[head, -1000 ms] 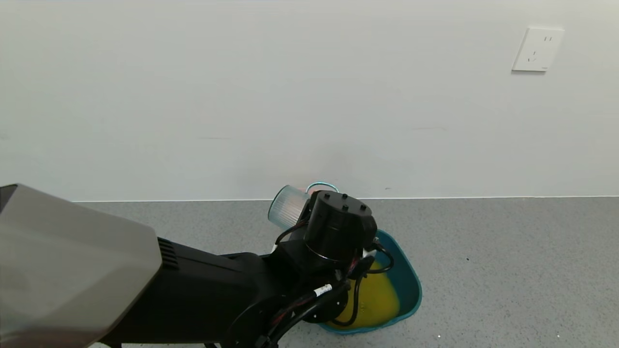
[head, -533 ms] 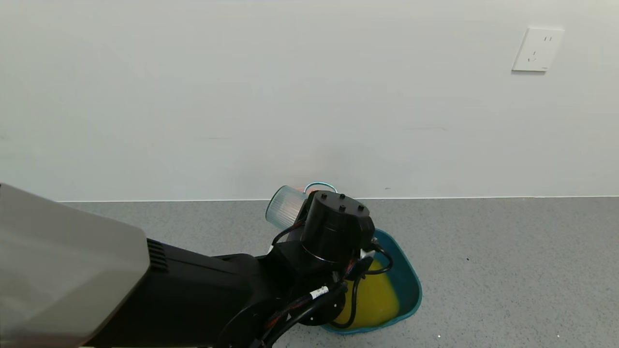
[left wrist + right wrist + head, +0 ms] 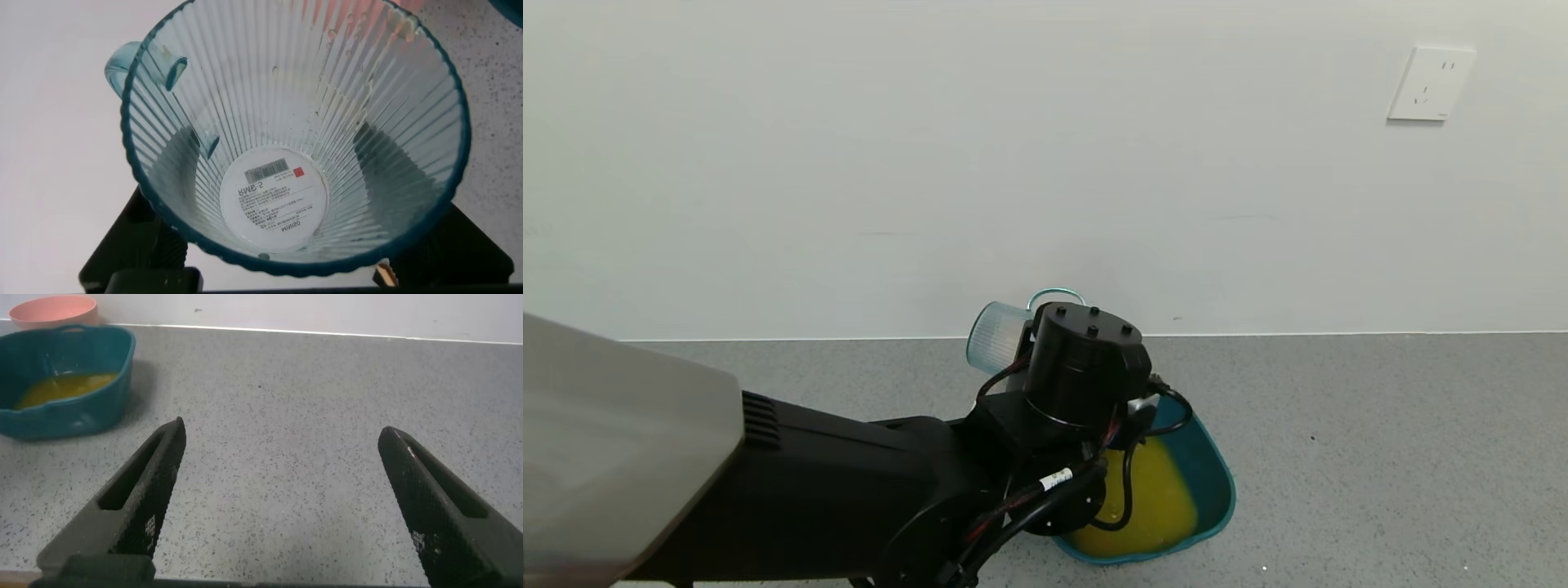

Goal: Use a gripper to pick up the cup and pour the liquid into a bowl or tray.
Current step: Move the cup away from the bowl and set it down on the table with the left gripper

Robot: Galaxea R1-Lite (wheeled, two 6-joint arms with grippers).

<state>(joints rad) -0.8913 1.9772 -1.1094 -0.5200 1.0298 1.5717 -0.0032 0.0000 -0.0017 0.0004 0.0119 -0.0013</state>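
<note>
Nearest in the head view, the left arm's grey shell fills the lower left corner, and its black forearm runs up and to the right to a round black wrist with looped cables. The left claw is mostly hidden behind that wrist, but it is clamped on the cup, which it holds tipped on its side above the desk, ribbed base toward the robot's left and handle up. The left wrist view looks straight into the cup's mouth — the ribbed walls are clear, a white label shows through the bottom, and only a few drops cling to the inside. Under and just right of the wrist sits the tub, its far and left parts covered by the arm; the liquid lies pooled in it as an opaque yellow-orange sheet, with bare teal floor showing toward the far right side. The right claw hangs well above bare desk well off to the side, its two fingers wide apart with nothing between them. From that view the tub stands farther off with the liquid inside, and a pink bowl rests just beyond it against the wall. On the wall, high to the right, is a white socket.
</note>
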